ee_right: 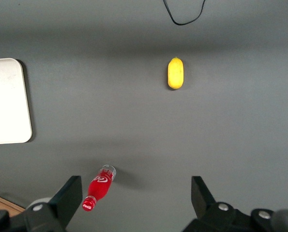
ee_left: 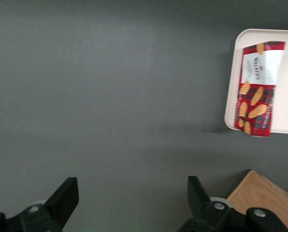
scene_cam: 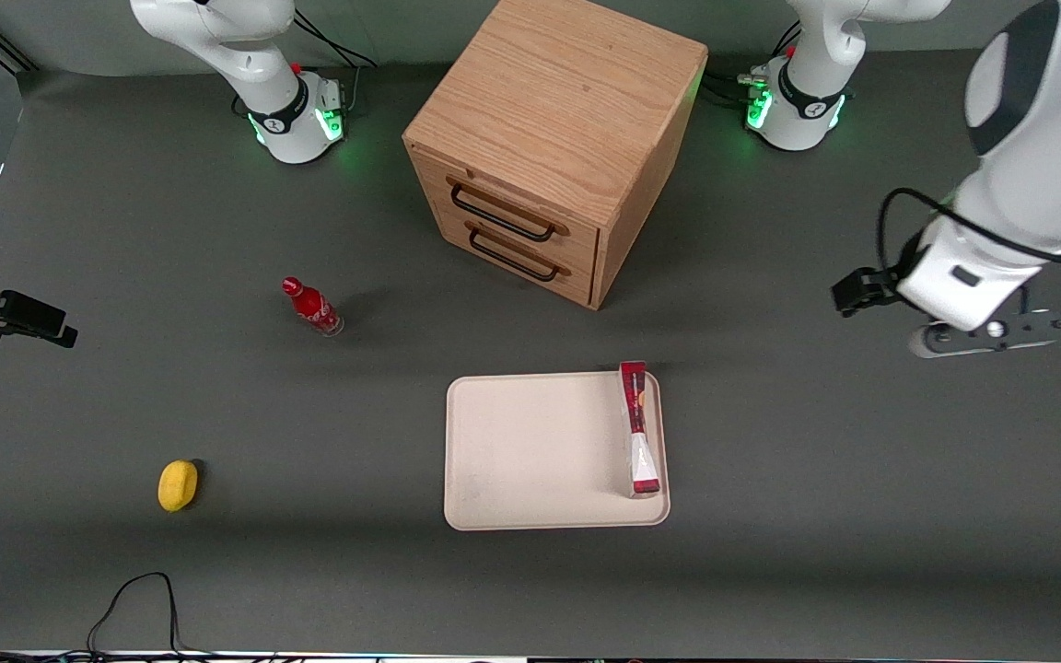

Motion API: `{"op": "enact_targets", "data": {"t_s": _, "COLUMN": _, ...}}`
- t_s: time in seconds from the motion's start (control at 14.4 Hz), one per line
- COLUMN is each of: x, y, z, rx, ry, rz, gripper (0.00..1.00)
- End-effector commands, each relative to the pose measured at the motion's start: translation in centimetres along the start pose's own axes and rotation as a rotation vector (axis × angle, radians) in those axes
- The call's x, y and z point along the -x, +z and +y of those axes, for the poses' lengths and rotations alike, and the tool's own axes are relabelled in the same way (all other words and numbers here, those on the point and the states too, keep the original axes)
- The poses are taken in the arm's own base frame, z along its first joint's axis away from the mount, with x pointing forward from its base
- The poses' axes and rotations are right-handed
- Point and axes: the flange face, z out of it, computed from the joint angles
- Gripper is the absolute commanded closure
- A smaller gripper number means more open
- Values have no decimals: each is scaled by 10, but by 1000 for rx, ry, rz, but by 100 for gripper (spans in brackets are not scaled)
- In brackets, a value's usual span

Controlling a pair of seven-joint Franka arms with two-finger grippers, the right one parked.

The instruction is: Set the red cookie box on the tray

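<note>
A dark grey surface (scene_cam: pixel 825 479) carried the tray (scene_cam: pixel 530 451), with the red cookie box (scene_cam: pixel 638 429) lying on its edge toward the working arm. The end effector (ee_left: pixel 129 203) hovered well apart over bare surface, fingers (ee_left: pixel 64 199) spread wide, holding nothing. A wooden drawer cabinet (scene_cam: pixel 549 138) stood farther from the camera.

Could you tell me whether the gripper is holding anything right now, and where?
Nothing: the gripper hangs open over bare table; the red cookie box lies on the tray.
</note>
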Motion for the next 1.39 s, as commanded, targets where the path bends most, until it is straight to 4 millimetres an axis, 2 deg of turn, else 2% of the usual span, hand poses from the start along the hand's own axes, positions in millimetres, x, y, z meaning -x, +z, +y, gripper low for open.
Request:
{"op": "enact_targets", "data": {"t_s": 0.0, "x": 4, "y": 2, "z": -40, "rx": 7, "ry": 38, "rz": 21, "gripper": 0}}
{"op": "enact_targets", "data": {"t_s": 0.07, "x": 0, "y": 1, "z": -55, "rx": 14, "ry": 45, "rz": 28, "gripper": 0}}
{"op": "enact_targets", "data": {"t_s": 0.14, "x": 0, "y": 0, "z": -61, "rx": 16, "ry": 42, "rz": 29, "gripper": 0}}
{"op": "enact_targets", "data": {"t_s": 0.28, "x": 4, "y": 4, "z": -65, "rx": 18, "ry": 38, "rz": 47, "gripper": 0}}
{"op": "enact_targets", "data": {"t_s": 0.35, "x": 4, "y": 5, "z": -74, "rx": 21, "ry": 22, "rz": 64, "gripper": 0}}
{"op": "enact_targets", "data": {"t_s": 0.56, "x": 1, "y": -1, "z": -87, "rx": 29, "ry": -4, "rz": 99, "gripper": 0}}
{"op": "enact_targets", "data": {"t_s": 0.91, "x": -18, "y": -18, "z": -89, "rx": 37, "ry": -19, "rz": 124, "gripper": 0}}
{"op": "enact_targets", "data": {"t_s": 1.04, "x": -18, "y": -19, "z": -89, "rx": 82, "ry": -26, "rz": 106, "gripper": 0}}
{"op": "enact_targets", "data": {"t_s": 1.11, "x": -17, "y": -18, "z": -97, "rx": 105, "ry": -40, "rz": 94, "gripper": 0}}
{"op": "enact_targets", "data": {"t_s": 1.32, "x": -8, "y": -21, "z": -99, "rx": 108, "ry": 23, "rz": 59, "gripper": 0}}
